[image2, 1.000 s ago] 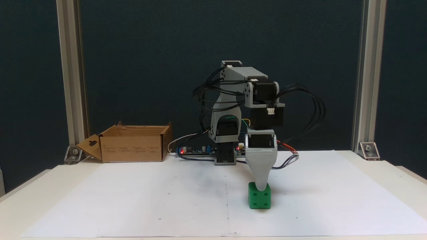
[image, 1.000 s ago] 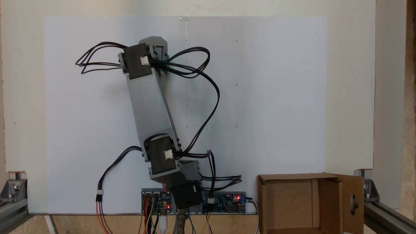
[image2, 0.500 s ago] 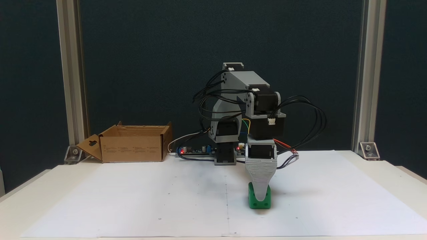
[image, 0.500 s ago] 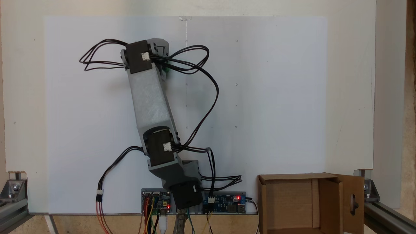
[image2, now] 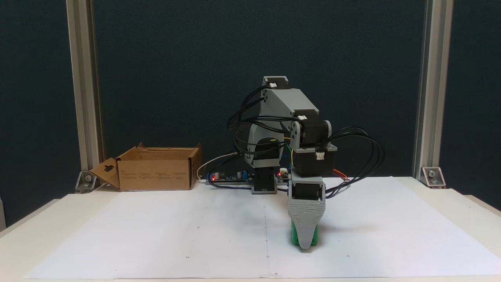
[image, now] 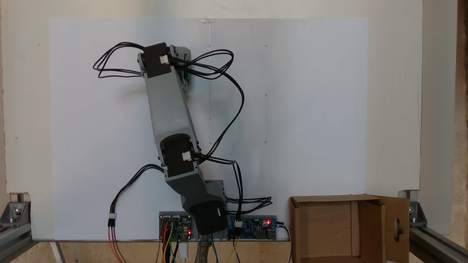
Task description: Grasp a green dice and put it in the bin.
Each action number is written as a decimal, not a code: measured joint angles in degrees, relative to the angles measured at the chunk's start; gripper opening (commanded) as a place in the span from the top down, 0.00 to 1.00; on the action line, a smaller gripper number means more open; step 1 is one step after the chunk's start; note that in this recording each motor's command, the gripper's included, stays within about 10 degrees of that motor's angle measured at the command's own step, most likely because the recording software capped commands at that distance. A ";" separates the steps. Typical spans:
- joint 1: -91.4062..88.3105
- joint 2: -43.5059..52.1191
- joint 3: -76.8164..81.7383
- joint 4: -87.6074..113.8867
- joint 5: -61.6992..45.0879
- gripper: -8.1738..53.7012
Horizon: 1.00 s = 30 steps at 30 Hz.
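green dice (image2: 293, 235): on paper, mostly hidden | bin (image2: 156, 172): open, upright

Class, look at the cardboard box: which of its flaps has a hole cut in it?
The side flap of the bin, splayed outward; it alone bears a keyhole-shaped cut-out, the other flaps are plain.

Matt brown cardboard bin (image2: 156, 174), glossy green dice (image2: 292, 235)
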 measured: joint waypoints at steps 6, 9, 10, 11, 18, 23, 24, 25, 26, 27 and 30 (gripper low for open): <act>0.35 -0.09 0.18 -0.09 0.00 0.19; 0.62 -0.09 0.18 -0.09 0.00 0.19; 0.70 -0.09 0.18 -0.09 0.00 0.19; 0.79 -0.18 0.18 -0.09 0.00 0.19; 1.14 -0.09 0.18 -0.09 0.00 0.22; 1.23 -0.18 0.18 -0.09 0.00 0.33; 1.23 -0.09 0.18 -0.09 0.00 0.35; 1.23 -0.09 0.18 -0.09 0.00 0.38; 1.32 -0.09 0.18 -0.09 0.00 0.42; 1.41 -0.09 0.09 -0.18 0.00 0.46; 1.67 0.00 0.00 -0.26 0.00 0.59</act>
